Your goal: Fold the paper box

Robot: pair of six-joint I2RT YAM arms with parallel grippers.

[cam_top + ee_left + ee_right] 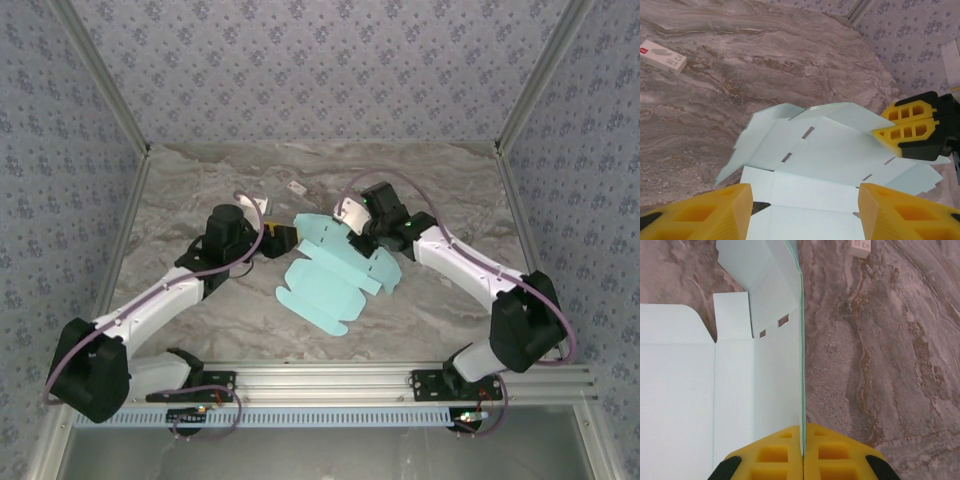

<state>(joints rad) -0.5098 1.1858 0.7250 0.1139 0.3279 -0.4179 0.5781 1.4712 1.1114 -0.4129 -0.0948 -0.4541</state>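
both arms angle inward, wrists well apart. the left gripper (804,195) stands with its 2 fingers apart; the right gripper (803,432) pinches an edge of the paper box (685,390).

Lighting: even, diffuse, moderately bright, from overhead. The marbled table (420,320) reads matte, and the paper box (335,285) casts only a thin soft shadow, darkest under its lifted flap at 8 o'clock in the left wrist view. Sharpness: the top view is slightly soft throughout, while the wrist views are crisp at mid-distance. The fingers (705,215) of the left gripper (805,200) at 7 and 5 o'clock, and the fingers (775,450) of the right gripper (803,432) at 6 o'clock, are softened by closeness.
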